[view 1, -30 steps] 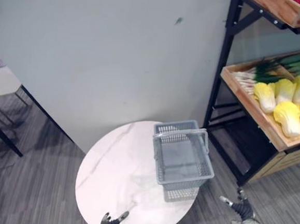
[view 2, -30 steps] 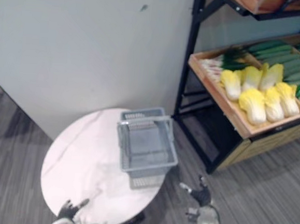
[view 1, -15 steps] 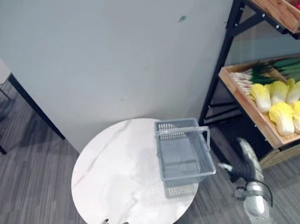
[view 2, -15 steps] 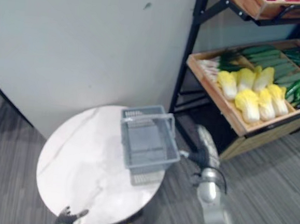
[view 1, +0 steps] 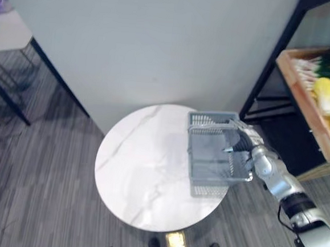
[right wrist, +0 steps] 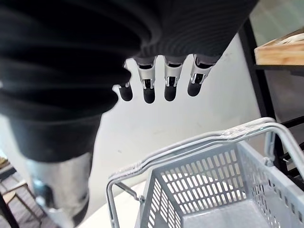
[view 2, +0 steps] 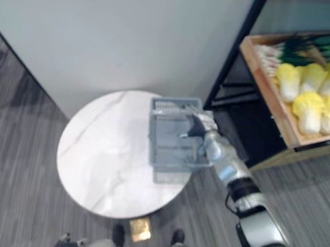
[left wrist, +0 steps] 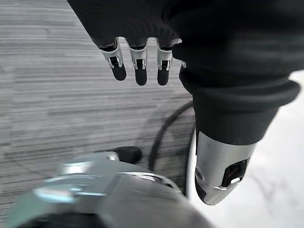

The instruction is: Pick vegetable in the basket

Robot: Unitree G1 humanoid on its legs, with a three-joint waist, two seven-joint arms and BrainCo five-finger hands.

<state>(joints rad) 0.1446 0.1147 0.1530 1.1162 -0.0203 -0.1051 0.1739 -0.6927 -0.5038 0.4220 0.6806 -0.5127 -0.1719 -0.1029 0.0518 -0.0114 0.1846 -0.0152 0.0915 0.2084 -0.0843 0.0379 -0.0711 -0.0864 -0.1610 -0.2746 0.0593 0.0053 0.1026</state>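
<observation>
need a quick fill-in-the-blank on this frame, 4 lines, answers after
The grey basket stands on a round white ___.
Inside, the basket holds ___.
The hand over the basket is the robot's ___ one.
The cabbages in the wooden crate are ___ in colour.
Missing: table; nothing; right; yellow.

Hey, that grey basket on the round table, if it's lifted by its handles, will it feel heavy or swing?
Probably light: the basket looks empty, with slotted walls. It may swing on its thin wire handles. Pushed, it could slide on the smooth table.
</observation>
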